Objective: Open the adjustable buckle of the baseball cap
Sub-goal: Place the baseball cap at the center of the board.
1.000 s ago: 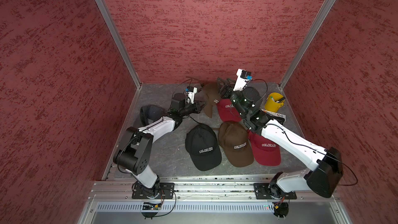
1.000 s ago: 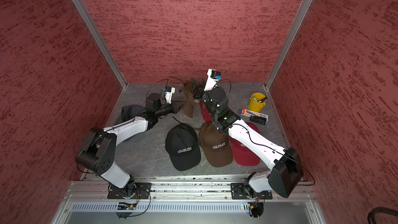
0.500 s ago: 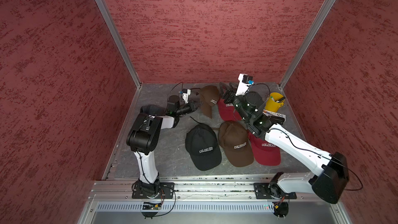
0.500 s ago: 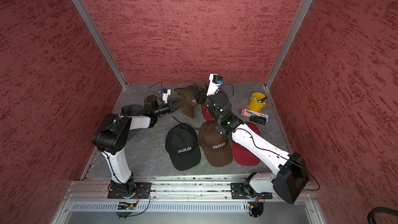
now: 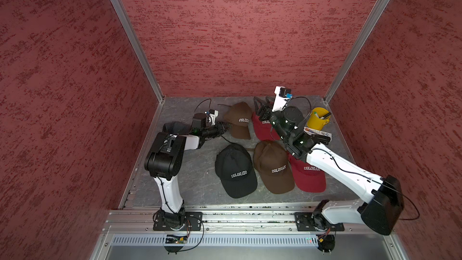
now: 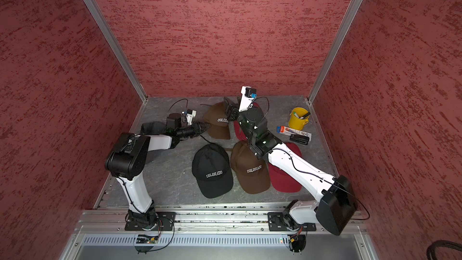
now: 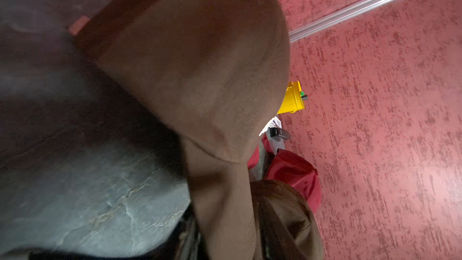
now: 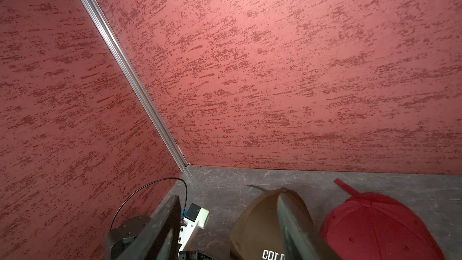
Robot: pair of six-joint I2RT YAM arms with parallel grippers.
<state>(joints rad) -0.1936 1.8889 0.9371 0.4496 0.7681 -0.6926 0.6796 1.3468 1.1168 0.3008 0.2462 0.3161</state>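
Six caps lie on the grey worktop (image 5: 195,178). The far brown cap (image 5: 238,118) lies at the far middle with its peak toward the near side. A thin strap (image 8: 257,188) comes out of its back. The buckle I cannot make out in any view.

The left gripper (image 5: 225,126) is low over the worktop, just beside the left side of this cap. Whether it touches the cloth, I cannot tell. In the left wrist view the far brown cap (image 7: 200,71) fills the middle of the picture, very close and blurred. The fingers show there at the bottom edge, standing apart.

The right gripper (image 5: 262,102) is above the far red cap (image 5: 261,132), just right of the brown one, and points toward the far wall. In the right wrist view its two fingers (image 8: 170,223) stand well apart with nothing between them.

On the near side a black cap (image 5: 236,171), a near brown cap (image 5: 273,168) and a near red cap (image 5: 311,178) lie side by side, and the right arm covers part of the red one. A dark cap (image 5: 175,127) lies at the far left beside the left arm. A yellow bucket (image 5: 316,122) stands at the far right, with a flat package (image 5: 316,132) just on its near side.
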